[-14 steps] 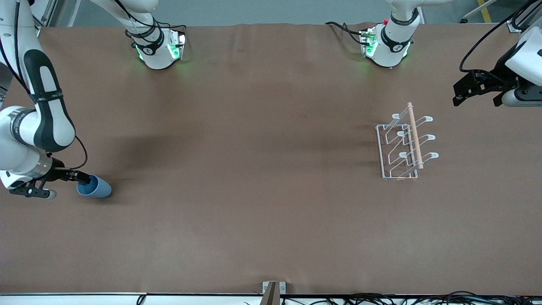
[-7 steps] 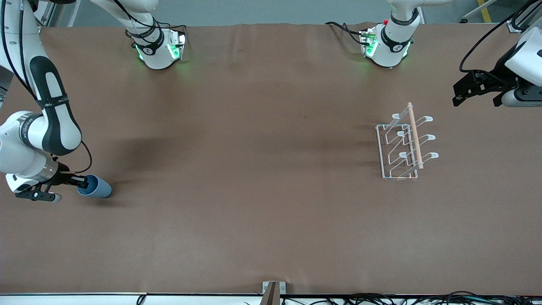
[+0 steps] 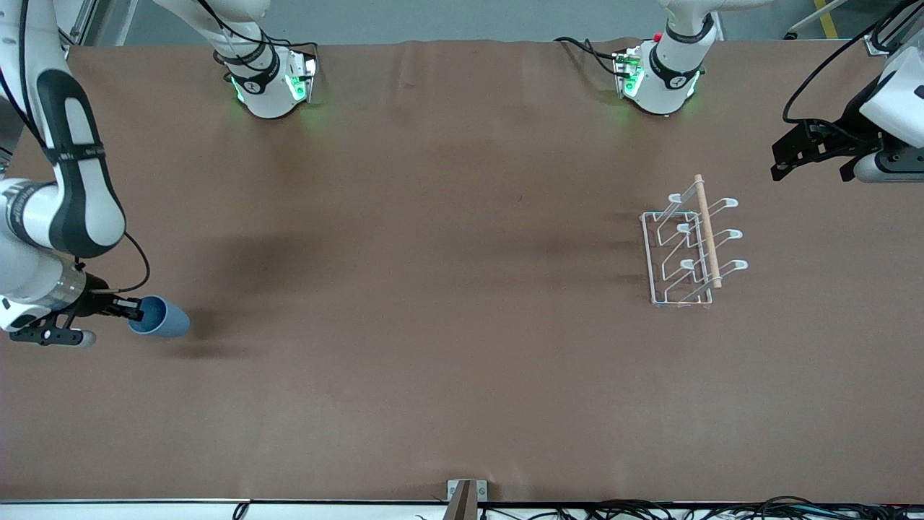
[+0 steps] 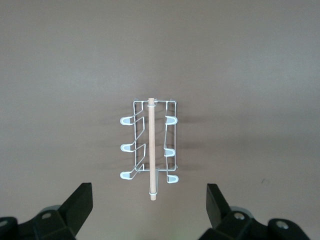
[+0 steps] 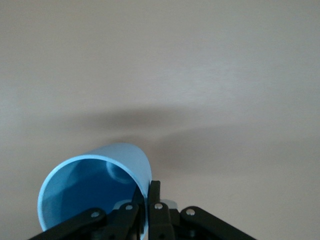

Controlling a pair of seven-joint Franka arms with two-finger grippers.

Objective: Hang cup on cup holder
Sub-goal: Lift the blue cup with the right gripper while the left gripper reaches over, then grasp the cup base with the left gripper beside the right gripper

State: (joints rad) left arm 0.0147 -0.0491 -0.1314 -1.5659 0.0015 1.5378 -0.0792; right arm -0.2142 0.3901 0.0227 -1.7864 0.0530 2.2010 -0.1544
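The light blue cup (image 3: 160,316) is held upright in the air above the right arm's end of the table, its mouth toward my right gripper (image 3: 137,309). That gripper is shut on the cup's rim, one finger inside and one outside. The right wrist view shows the pinched cup (image 5: 100,185) in the right gripper (image 5: 148,192), with its shadow cast apart from it on the table. The white wire cup holder (image 3: 691,242) with its wooden rod stands at the left arm's end. My left gripper (image 3: 779,155) waits open and empty above the table beside the holder, which the left wrist view shows (image 4: 150,145) between the open fingers (image 4: 80,202).
The brown table cover (image 3: 447,289) stretches bare between cup and holder. The two arm bases (image 3: 271,79) stand along the edge farthest from the front camera. Cables lie along the nearest edge.
My right wrist has shifted a little toward the table's end with the cup's rim in its fingers, and the cup's shadow has drawn away from it. The left arm has not moved.
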